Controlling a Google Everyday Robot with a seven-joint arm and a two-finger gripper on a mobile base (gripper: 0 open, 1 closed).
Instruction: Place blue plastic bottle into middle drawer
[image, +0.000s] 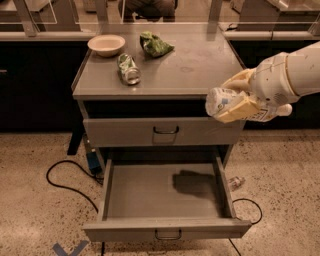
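Observation:
My gripper (239, 98) is at the right, in front of the cabinet's front right corner. It is shut on the blue plastic bottle (223, 101). The bottle lies sideways in the tan fingers (246, 108), with its pale label facing left. It hangs in the air above the right side of the open middle drawer (165, 226). That drawer is pulled far out, its grey floor is bare, and a dark shadow falls near its back right. The drawer above it (125, 132) is closed.
On the cabinet top (200, 65) lie a white bowl (106, 44), a green snack bag (155, 44) and a green-and-silver can (128, 68) on its side. Black cables (62, 182) and a small object (236, 182) lie on the speckled floor.

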